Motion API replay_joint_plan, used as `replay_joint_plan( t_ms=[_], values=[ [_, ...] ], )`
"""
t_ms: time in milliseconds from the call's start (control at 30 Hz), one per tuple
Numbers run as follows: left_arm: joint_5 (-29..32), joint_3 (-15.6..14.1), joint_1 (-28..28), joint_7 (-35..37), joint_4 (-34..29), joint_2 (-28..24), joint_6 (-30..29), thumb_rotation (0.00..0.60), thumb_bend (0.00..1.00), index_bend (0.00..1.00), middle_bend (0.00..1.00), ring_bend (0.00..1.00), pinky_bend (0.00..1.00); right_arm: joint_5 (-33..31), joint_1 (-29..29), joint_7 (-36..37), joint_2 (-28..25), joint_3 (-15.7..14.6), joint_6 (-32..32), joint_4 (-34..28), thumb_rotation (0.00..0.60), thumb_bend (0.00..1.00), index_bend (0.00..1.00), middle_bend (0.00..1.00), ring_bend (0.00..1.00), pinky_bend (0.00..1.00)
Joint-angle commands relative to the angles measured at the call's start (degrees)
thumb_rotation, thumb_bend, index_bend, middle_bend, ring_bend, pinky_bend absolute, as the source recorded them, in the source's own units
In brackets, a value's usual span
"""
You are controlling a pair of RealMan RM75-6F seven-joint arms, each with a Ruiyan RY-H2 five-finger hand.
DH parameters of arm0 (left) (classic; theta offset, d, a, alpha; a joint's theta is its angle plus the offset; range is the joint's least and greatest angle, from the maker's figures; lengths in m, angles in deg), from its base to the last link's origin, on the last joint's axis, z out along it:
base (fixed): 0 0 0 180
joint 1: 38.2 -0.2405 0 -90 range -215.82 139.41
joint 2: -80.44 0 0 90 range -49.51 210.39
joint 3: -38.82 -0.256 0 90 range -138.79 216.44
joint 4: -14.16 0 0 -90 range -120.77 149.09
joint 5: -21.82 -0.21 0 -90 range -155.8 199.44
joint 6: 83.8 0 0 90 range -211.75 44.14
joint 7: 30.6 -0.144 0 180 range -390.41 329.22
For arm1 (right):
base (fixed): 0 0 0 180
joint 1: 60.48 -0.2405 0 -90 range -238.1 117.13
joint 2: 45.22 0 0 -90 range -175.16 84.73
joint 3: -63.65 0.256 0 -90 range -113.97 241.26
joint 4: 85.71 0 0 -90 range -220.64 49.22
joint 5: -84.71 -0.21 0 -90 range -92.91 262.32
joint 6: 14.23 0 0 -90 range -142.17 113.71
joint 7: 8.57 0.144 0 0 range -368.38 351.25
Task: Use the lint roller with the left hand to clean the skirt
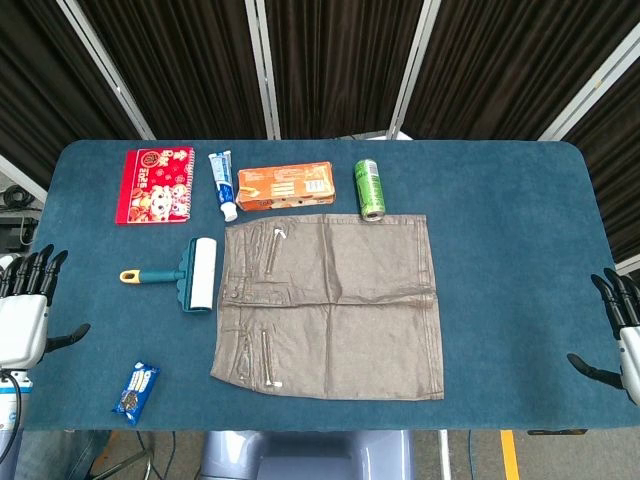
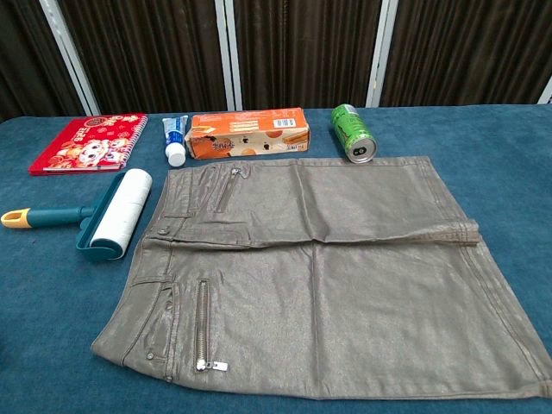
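A grey-brown skirt (image 1: pixel 330 305) (image 2: pixel 319 276) lies flat in the middle of the blue table, waistband toward the left. Just left of its waistband lies the lint roller (image 1: pixel 185 273) (image 2: pixel 99 216), with a white roll, teal frame and yellow-tipped handle pointing left. My left hand (image 1: pixel 25 310) hangs at the table's left edge, fingers spread, holding nothing, well left of the roller's handle. At the right edge my right hand (image 1: pixel 620 335) is also spread with nothing in it. Neither hand appears in the chest view.
Along the far side sit a red notebook (image 1: pixel 155 184) (image 2: pixel 82 143), a toothpaste tube (image 1: pixel 223 184) (image 2: pixel 175 138), an orange box (image 1: pixel 285 186) (image 2: pixel 247 133) and a green can (image 1: pixel 370 188) (image 2: pixel 354 132) lying on its side. A small blue snack packet (image 1: pixel 135 389) lies near the front left corner.
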Motion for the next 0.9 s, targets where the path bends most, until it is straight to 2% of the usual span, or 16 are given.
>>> replay_joint_plan(
  t_ms=[33,167,367,433,467,533,667,700,900],
  values=[
    [0.15,0.19,0.19,0.35,0.57,0.29,0.84,0.6,0.0,0.0,0.0,0.0,0.0,-0.14,-0.03,0.14,-0.01,0.03,0.14,-0.01,0.6,0.0,0.0,0.0,0.0,0.0],
    [1.37,1.05,1.16,1.96,2.07,1.22,3.13,0.6,0.0,0.0,0.0,0.0,0.0,-0.35,-0.09,0.29,-0.06,0.05,0.38,-0.12,0.6,0.0,0.0,0.0,0.0,0.0],
    [8.28,4.39,6.19,4.94,11.25,6.87,12.88,0.6,0.0,0.0,0.0,0.0,0.0,-0.52,-0.25,0.03,-0.13,-0.03,0.94,-0.6,0.6,0.0,0.0,0.0,0.0,0.0],
    [11.11,5.56,8.79,5.61,15.89,9.84,17.7,0.6,0.0,0.0,0.0,0.0,0.0,-0.7,-0.45,-0.64,0.02,0.05,1.24,-0.73,0.6,0.0,0.0,0.0,0.0,0.0],
    [13.16,6.34,10.93,5.05,20.22,12.52,21.03,0.6,0.0,0.0,0.0,0.0,0.01,-1.07,-0.66,-1.32,0.16,0.15,1.62,-0.9,0.6,0.0,0.0,0.0,0.0,0.0],
    [14.91,6.88,12.91,4.2,24.97,15.76,23.69,0.6,0.02,0.0,0.0,0.0,0.02,-1.51,-0.83,-2.08,0.31,0.26,1.96,-1.11,0.6,0.0,0.0,0.0,0.0,0.0],
    [16.5,7.1,15.24,3.12,31.49,20.89,26.44,0.6,0.3,0.07,0.02,0.0,0.06,-2.21,-0.97,-3.04,0.5,0.39,2.35,-1.29,0.6,0.0,0.0,0.0,0.0,0.0],
    [16.57,7.05,15.48,3.07,32.35,21.64,26.71,0.6,0.34,0.08,0.03,0.01,0.07,-2.32,-0.99,-3.12,0.46,0.41,2.42,-1.34,0.6,0.0,0.0,0.0,0.0,0.0],
    [17.34,6.52,16.69,2.62,36.47,25.65,28.82,0.6,0.35,0.12,0.05,0.02,0.09,-3.29,-1.13,-3.94,0.66,0.29,3.37,-1.36,0.6,0.0,0.0,0.0,0.0,0.0]
  ],
)
